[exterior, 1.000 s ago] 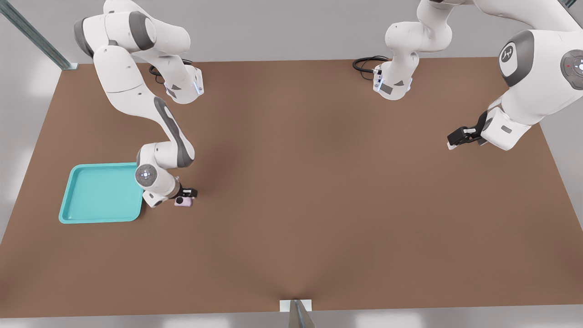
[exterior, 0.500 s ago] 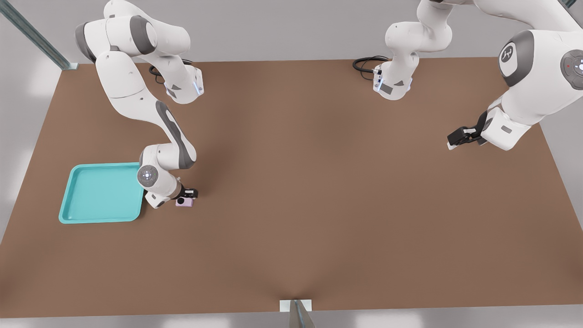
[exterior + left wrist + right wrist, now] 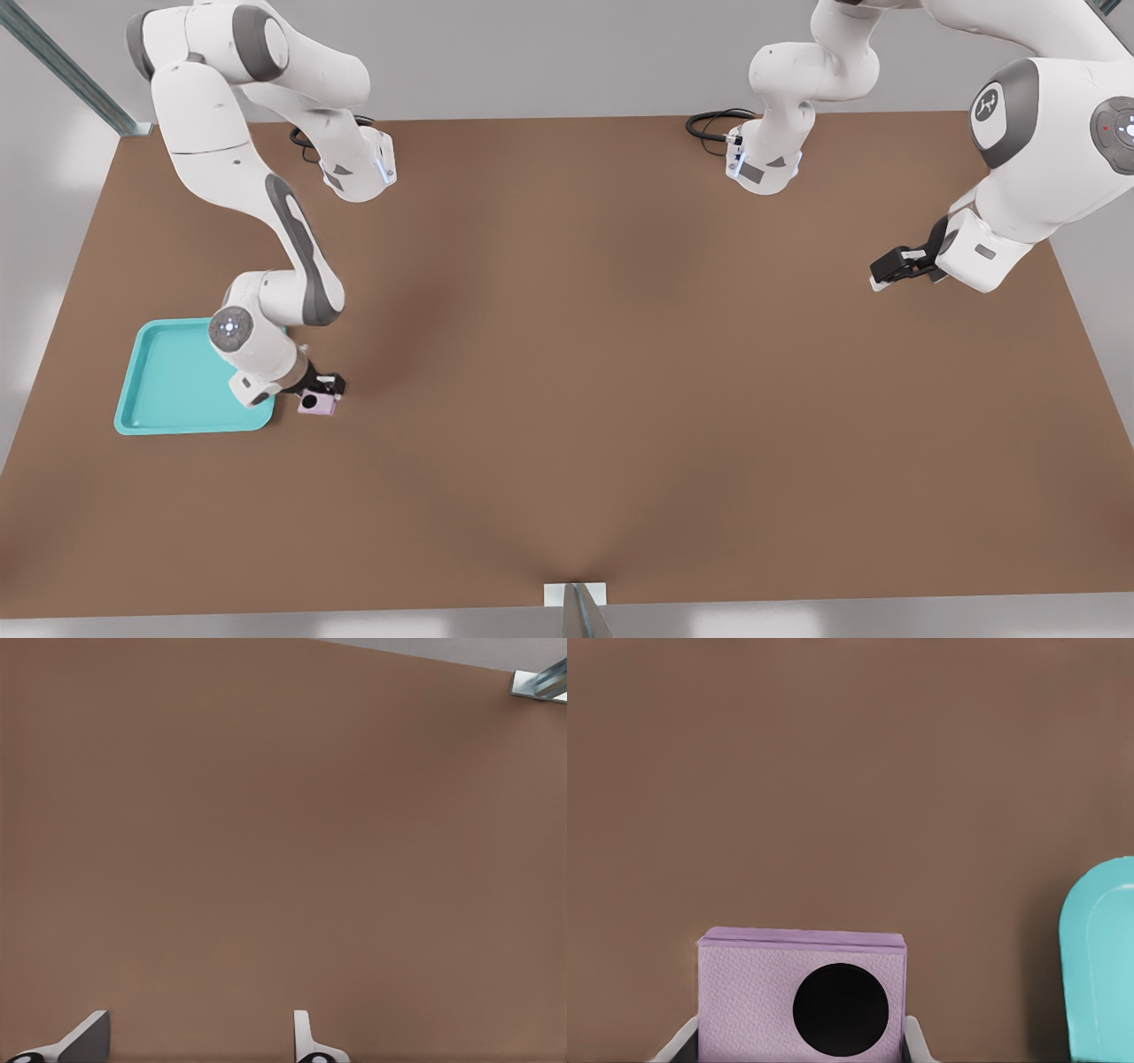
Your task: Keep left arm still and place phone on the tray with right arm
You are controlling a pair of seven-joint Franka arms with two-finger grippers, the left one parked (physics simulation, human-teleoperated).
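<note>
A flat brown table (image 3: 620, 372) fills the scene. On the front view's left sits a shallow turquoise rounded-square plastic tray with a raised rim (image 3: 168, 390). A white jointed robot arm with a long grey stripe along its forearm (image 3: 297, 244) reaches down from the far left, and its wrist hangs over the tray's right edge. Its black two-finger gripper (image 3: 321, 393) sits just beyond the tray's near right corner, over bare table. The gripper pinches a small pale pink squarish phone (image 3: 316, 405), which is just beside the tray's rim but outside the tray. In the right wrist view, the phone (image 3: 803, 997) shows one black round lens, with a pale fingertip (image 3: 675, 1045) pressed against each side. A corner of the tray (image 3: 1103, 961) appears nearby.
</note>
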